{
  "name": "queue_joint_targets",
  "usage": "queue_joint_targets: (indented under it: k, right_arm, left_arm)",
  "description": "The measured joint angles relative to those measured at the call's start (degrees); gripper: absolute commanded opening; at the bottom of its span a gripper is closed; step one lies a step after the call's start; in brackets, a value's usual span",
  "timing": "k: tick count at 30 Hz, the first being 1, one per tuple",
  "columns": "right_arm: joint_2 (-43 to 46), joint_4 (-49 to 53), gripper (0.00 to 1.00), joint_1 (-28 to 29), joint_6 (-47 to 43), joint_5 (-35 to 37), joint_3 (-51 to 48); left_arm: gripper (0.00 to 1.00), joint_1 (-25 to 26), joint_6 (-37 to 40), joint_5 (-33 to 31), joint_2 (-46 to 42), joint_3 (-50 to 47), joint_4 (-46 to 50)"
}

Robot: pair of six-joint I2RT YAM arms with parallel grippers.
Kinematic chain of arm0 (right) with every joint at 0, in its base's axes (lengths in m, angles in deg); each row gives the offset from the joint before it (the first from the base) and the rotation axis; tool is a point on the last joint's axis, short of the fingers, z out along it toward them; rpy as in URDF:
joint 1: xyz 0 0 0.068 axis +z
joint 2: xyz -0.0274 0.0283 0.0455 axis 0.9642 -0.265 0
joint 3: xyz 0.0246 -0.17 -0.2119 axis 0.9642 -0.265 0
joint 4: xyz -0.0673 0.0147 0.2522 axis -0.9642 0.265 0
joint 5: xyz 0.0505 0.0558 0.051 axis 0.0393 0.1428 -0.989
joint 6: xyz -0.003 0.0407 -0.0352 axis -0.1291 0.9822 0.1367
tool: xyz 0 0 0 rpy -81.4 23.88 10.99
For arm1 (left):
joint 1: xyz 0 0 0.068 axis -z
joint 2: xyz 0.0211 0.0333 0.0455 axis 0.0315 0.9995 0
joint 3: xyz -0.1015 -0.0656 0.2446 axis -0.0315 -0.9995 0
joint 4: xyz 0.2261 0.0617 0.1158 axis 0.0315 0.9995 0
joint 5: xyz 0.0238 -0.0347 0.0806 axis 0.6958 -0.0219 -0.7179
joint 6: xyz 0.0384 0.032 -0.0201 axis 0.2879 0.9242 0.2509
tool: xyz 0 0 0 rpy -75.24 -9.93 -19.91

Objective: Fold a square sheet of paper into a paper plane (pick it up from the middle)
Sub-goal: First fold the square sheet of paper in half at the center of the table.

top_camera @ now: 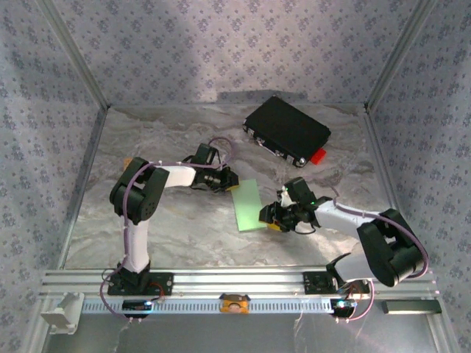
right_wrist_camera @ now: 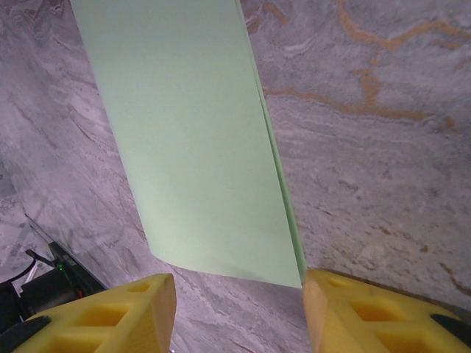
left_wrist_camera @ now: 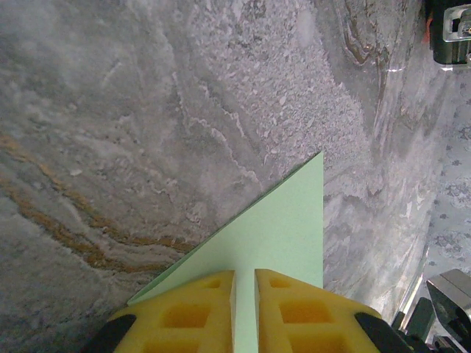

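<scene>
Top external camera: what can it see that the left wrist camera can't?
The top view gives: the black-and-white left arm and right arm whole, base to wrist, and the full oblong outline of the pale green folded paper sheet. The left wrist view gives: a close look at the left gripper, its yellow fingers slightly open over that sheet's edge. Shared: the green sheet, the flat black rectangular case and the grey marbled table.

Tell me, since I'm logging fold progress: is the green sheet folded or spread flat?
Folded: the square sheet of paper shows two stacked layers along its right edge in the right wrist view.
</scene>
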Motion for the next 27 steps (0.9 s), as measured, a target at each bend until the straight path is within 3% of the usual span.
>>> queue_joint_targets:
  k: [27]
  right_arm:
    - [0.0, 2.2, 0.5, -0.3, 0.9, 0.4, 0.1]
  left_arm:
    - [0.15, 0.0, -0.5, 0.0, -0.2, -0.6, -1.0]
